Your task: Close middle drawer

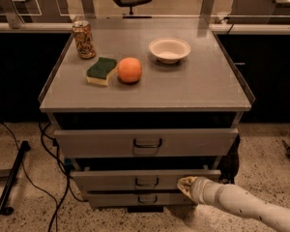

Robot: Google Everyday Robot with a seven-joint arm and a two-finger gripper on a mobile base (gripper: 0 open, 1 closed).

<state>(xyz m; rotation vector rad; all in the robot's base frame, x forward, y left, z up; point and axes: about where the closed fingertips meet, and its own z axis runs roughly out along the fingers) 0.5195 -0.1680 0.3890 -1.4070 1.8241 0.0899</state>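
The middle drawer (pixel 116 180) is a low grey front with a small dark loop handle (pixel 147 181), second of three fronts. It stands a little forward of the cabinet, with a dark gap above it. My gripper (pixel 186 184) comes in from the lower right on a white arm (pixel 241 204) and its tip rests against the right part of that drawer's front. The top drawer (pixel 146 142) above it is taller and also stands out. The bottom front (pixel 140 199) lies just under the middle one.
On the cabinet top (pixel 208 86) sit a can (pixel 83 39), a green sponge (pixel 101 70), an orange (pixel 129 69) and a white bowl (pixel 169 49). Cables (pixel 53 187) and a black bar (pixel 12 180) lie on the floor at the left.
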